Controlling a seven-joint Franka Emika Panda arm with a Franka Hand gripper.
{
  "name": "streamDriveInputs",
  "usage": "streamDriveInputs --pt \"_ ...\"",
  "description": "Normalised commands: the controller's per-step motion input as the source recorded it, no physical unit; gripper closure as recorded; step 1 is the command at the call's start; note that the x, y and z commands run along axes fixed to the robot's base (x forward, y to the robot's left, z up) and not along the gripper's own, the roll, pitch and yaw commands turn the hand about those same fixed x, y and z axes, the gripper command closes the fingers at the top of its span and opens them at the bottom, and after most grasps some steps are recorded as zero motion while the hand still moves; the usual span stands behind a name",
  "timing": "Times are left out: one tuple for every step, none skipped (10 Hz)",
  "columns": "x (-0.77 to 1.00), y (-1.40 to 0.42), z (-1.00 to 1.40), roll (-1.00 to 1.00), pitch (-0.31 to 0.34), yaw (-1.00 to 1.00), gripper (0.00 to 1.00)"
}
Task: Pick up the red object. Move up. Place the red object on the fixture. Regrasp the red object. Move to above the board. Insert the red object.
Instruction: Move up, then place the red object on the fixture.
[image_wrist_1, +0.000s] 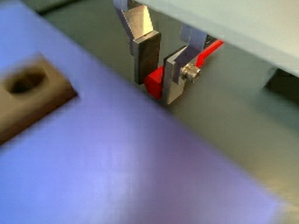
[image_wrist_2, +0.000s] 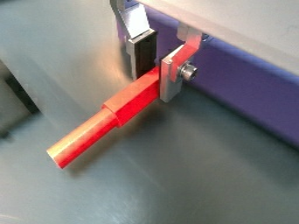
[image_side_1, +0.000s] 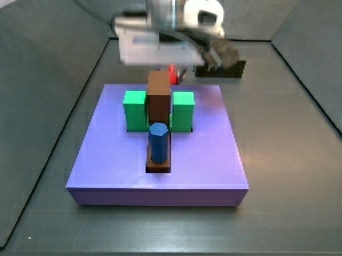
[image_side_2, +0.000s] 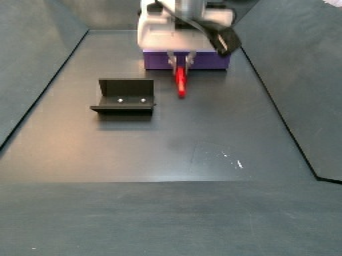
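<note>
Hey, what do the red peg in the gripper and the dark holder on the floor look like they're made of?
The red object, clamped between the gripper's silver fingers, looks like matte plastic: uniform bright red, soft sheen, crisp stepped edges. The fixture looks like dark painted or anodised metal, judging by its thin flat walls and two small light dots like screws; that is a guess.
</note>
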Motion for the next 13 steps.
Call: streamDriveInputs --pt "-0.03 -0.02 0.63 -0.01 0.035 0.03 1.0" --pt "0.02 -0.01 0.23 -0.03 0.011 0.02 1.0" --pt "0.01 0.0 0.0 0.0 0.011 0.0 1.0" --pt "0.15 0.01 0.0 -0.03 0.154 -0.03 1.0" --pt "0.25 0.45 0.12 -0.88 0.049 -0.12 1.0" --pt "0.29 0.4 0.11 -1.0 -0.091 0.0 1.0" --pt "0.33 0.38 0.11 -1.0 -0.089 0.0 1.0" --pt "0.37 0.34 0.1 -1.0 -0.04 0.0 1.0" --pt "0.41 0.31 0.1 -1.0 -0.009 0.0 1.0" --pt "0.41 0.31 0.1 -1.0 -0.011 0.0 1.0" --pt "0.42 0.31 0.1 -1.0 -0.049 0.0 1.0" --pt "0.39 0.33 0.1 -1.0 -0.146 0.0 1.0" --pt "0.37 0.32 0.11 -1.0 -0.166 0.0 1.0"
